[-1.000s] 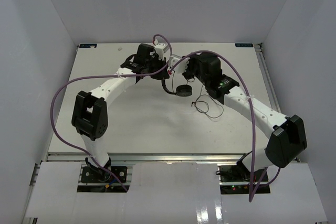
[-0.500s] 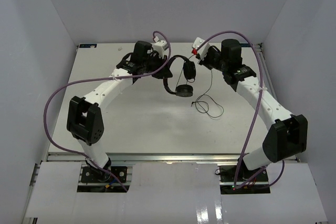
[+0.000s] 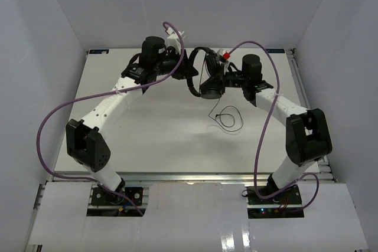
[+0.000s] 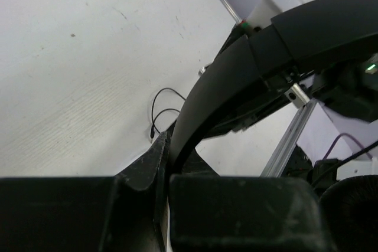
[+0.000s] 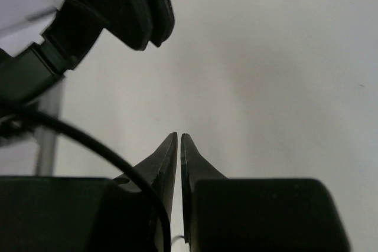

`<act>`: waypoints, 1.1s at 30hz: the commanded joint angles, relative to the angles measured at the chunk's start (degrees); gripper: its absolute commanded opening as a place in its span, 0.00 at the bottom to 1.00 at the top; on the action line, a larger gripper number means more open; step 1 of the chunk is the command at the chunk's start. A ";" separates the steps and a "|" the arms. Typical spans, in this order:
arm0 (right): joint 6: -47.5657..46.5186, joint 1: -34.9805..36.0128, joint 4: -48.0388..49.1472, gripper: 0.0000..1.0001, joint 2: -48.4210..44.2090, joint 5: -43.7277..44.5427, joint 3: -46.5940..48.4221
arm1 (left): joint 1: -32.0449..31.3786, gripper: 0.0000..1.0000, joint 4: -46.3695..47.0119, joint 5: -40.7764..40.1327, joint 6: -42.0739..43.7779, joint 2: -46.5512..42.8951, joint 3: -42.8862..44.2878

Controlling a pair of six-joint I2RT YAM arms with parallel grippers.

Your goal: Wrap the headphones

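Observation:
The black headphones [image 3: 209, 91] hang in the air at the back middle of the table. My left gripper [image 3: 188, 69] is shut on their headband [image 4: 248, 69], which runs up and right from between the jaws [image 4: 162, 146]. My right gripper [image 3: 223, 75] is right beside the earcups, jaws pressed together [image 5: 179, 137] with the thin black cord [image 5: 88, 140] curving in at their base. An earcup [image 5: 118, 4] shows at the top left of the right wrist view. The rest of the cord [image 3: 229, 116] hangs down and lies in a small loop on the table, and also shows in the left wrist view [image 4: 158, 101].
Thick purple cables [image 3: 59, 110] loop from both arms over the left and right of the white table [image 3: 147, 134]. White walls close in the left, back and right. A metal rail [image 3: 298, 81] runs along the table's right edge.
My right gripper has swung left, from apart at the back right to right against the headphones, with the cord. My left gripper has raised the headphones slightly. The loop on the table has shifted left.

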 commanded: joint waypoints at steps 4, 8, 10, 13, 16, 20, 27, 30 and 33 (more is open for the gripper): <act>44.60 0.44 51.21 0.19 5.77 -11.33 -7.58 | -0.21 0.00 4.11 -14.67 -9.82 -7.71 6.49; 50.62 1.88 58.50 0.19 7.76 -10.68 -8.64 | -0.21 0.00 4.72 -20.83 -13.03 -8.08 9.51; 51.69 3.33 60.13 0.19 8.16 -10.33 -9.41 | -0.21 0.00 4.81 -24.69 -13.73 -7.56 11.23; 52.14 4.85 61.34 0.19 8.13 -9.86 -11.01 | -0.21 0.00 4.69 -30.72 -14.04 -6.72 13.70; 52.05 5.98 61.39 0.19 7.71 -8.99 -13.24 | 0.04 0.00 4.72 -37.03 -14.31 -5.50 16.18; 51.16 6.59 61.04 0.15 6.35 -8.50 -16.03 | 1.82 0.00 5.32 -43.72 -14.18 -3.57 19.23; 45.15 6.77 54.78 0.08 0.32 -7.53 -18.50 | 8.26 0.00 5.44 -48.61 -12.16 -0.15 21.91; 37.09 7.08 44.72 0.08 -2.86 -7.19 -18.37 | 9.89 0.00 4.97 -50.10 -9.35 1.10 22.29; 27.19 7.54 32.14 0.08 -6.44 -6.40 -17.17 | 10.98 0.00 4.43 -51.85 -7.08 2.14 21.63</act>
